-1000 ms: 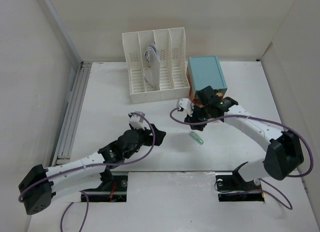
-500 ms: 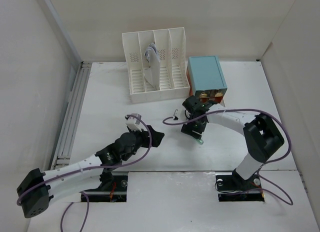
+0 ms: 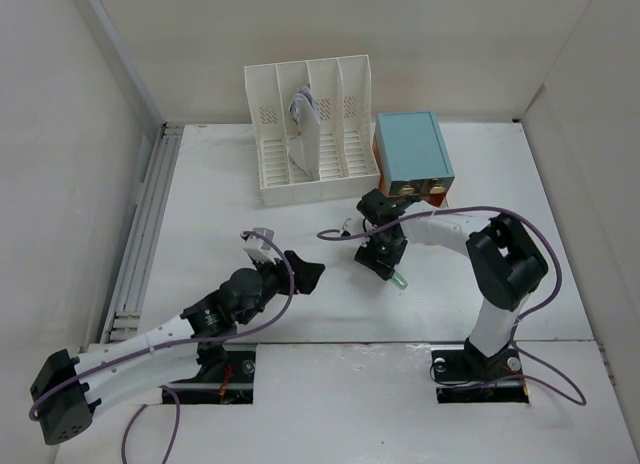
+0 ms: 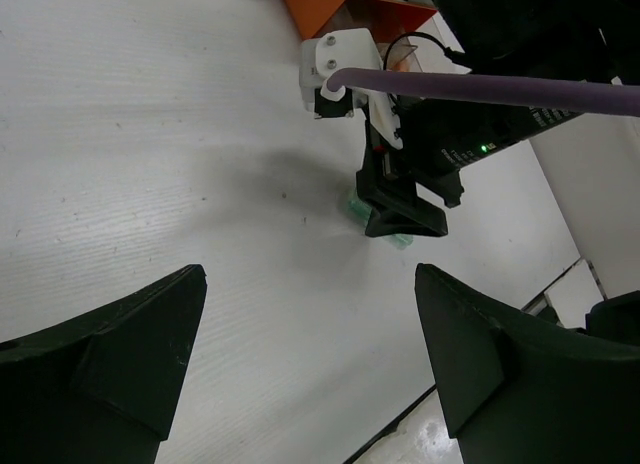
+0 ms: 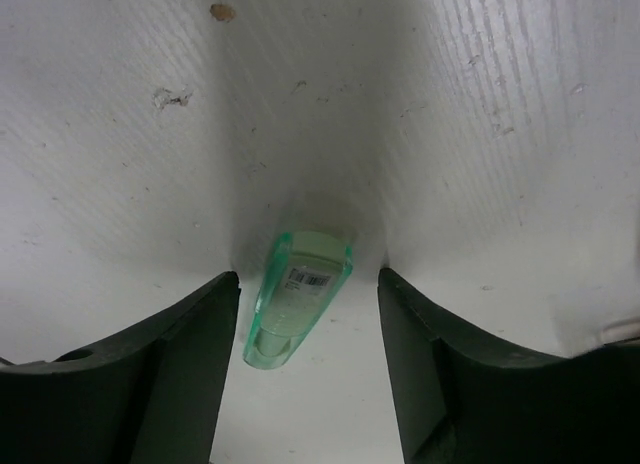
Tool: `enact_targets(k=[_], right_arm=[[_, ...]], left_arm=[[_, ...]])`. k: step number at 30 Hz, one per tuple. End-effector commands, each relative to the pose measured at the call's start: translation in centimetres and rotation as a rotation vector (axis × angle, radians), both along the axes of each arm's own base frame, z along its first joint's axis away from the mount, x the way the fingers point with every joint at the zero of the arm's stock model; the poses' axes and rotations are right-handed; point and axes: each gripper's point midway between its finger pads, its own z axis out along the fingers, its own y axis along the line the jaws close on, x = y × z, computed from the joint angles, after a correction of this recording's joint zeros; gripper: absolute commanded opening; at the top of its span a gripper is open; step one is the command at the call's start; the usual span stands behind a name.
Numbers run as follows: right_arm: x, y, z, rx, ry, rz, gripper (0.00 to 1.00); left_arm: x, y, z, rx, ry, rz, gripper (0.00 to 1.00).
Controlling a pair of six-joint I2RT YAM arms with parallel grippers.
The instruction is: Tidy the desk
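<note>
The desk (image 3: 220,184) is a wide white tabletop. A small translucent green tube-like item (image 3: 399,279) lies on it near the middle. My right gripper (image 3: 386,261) points straight down over it. In the right wrist view this green item (image 5: 298,299) lies between the spread fingers (image 5: 190,364) without touching either, and the right gripper (image 5: 308,279) is open. My left gripper (image 3: 306,273) hovers left of it, open and empty, facing the right one. The left wrist view shows the left gripper (image 4: 310,274) over bare desk, with the right gripper (image 4: 400,199) and green item (image 4: 352,206) ahead.
A white slotted file rack (image 3: 310,134) holding a folded pale item stands at the back. To its right is a teal-topped drawer box (image 3: 412,149) with an orange front (image 4: 320,4). Grey rails (image 3: 145,224) run along the left edge. Walls close in on both sides.
The right arm has folded inward, and its gripper came down over the green item with the jaws wider. The left gripper drifted slightly back to the left.
</note>
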Motion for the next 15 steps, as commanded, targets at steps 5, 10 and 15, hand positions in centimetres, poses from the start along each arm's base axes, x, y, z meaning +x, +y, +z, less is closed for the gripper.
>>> enact_targets(k=[5, 10, 15], right_arm=[[0.3, 1.0, 0.4, 0.019, -0.001, -0.033, 0.31], [1.6, 2.2, 2.8, 0.090, -0.100, -0.035, 0.13], [4.6, 2.6, 8.9, 0.181, -0.354, -0.035, 0.11]], left_arm=[[0.0, 0.5, 0.8, -0.016, -0.025, 0.013, 0.83], [0.0, 0.5, 0.8, -0.009, -0.030, 0.011, 0.83], [0.0, 0.4, 0.8, -0.009, -0.030, 0.011, 0.83]])
